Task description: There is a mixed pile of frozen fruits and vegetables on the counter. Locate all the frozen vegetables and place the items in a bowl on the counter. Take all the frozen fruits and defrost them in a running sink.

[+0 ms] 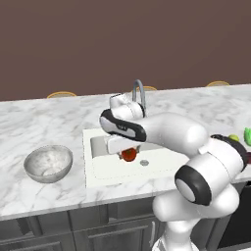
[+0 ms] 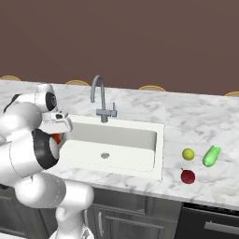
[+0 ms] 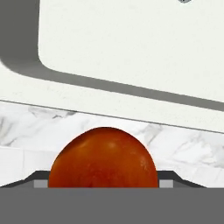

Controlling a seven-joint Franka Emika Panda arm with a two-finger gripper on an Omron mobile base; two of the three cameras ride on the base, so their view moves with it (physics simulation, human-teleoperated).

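My gripper (image 1: 128, 151) is shut on the red-orange round vegetable (image 1: 129, 155), holding it above the left part of the white sink (image 1: 147, 169). In the hand view the vegetable (image 3: 103, 159) sits between the fingers, with the sink's corner and the marble rim beyond it. The grey bowl (image 1: 48, 171) stands empty on the counter (image 1: 29, 122), left of the sink. To the right of the sink (image 2: 116, 154) lie the yellow-green ball (image 2: 188, 154), the bright green pointed vegetable (image 2: 211, 156) and the dark red fruit (image 2: 187, 176).
A grey gooseneck faucet (image 1: 139, 93) rises behind the basin, close to the arm's wrist. The arm's elbow (image 1: 196, 184) hangs over the counter's front edge. Chair backs (image 1: 62, 94) show beyond the far edge.
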